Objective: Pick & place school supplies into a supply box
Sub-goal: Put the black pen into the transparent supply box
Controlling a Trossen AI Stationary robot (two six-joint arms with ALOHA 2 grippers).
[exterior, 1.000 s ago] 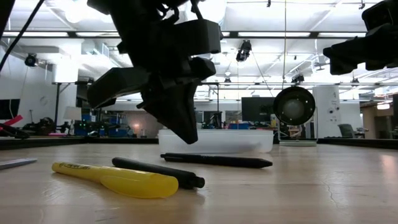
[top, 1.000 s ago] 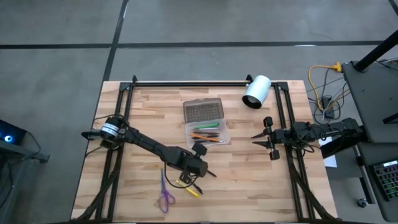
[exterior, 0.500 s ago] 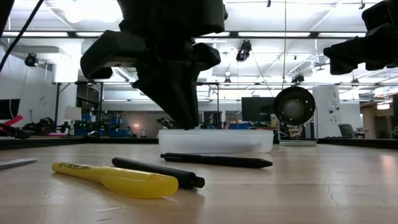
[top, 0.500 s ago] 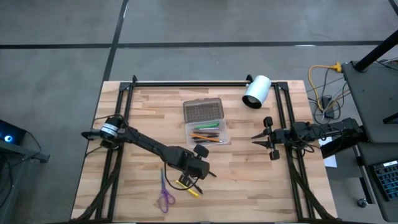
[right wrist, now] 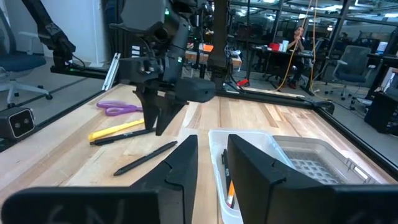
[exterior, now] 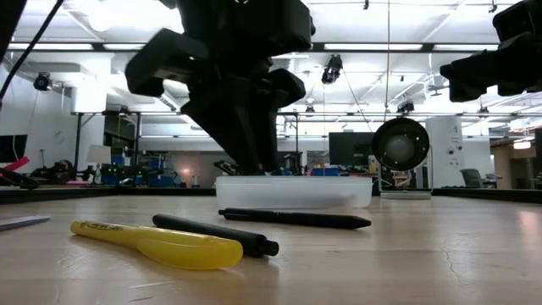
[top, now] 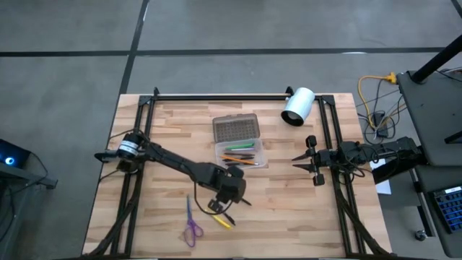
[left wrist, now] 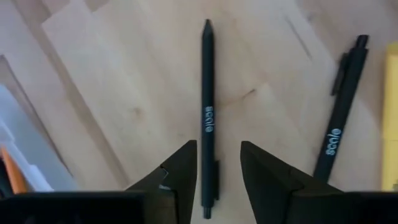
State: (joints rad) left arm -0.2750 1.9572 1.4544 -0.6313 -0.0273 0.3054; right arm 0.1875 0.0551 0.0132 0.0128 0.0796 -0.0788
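Note:
My left gripper (left wrist: 217,168) hangs open, pointing steeply down, a little above a black pen (left wrist: 208,112) that lies flat on the table; a finger stands on each side of the pen's near end, clear of it. In the low view the left gripper (exterior: 254,165) is well above that black pen (exterior: 296,219). A second black pen (left wrist: 342,124) and a yellow highlighter (exterior: 161,241) lie beside it. Purple scissors (top: 191,227) lie nearer the front edge. The clear supply box (top: 242,155) holds several pens, its grey lid (top: 236,128) on its far side. My right gripper (right wrist: 212,146) waits open and level at the table's right.
A white cylinder (top: 297,106) lies at the table's far right corner. Black frame rails (top: 144,115) run along the left, right and far edges. Bare wood lies between the box and my right gripper (top: 310,162).
My left gripper has risen from just above the pens, swung a little toward the supply box and tipped more steeply down. Its fingertips, a single point before, now stand apart: it has opened. The pens and highlighter have stayed where they were.

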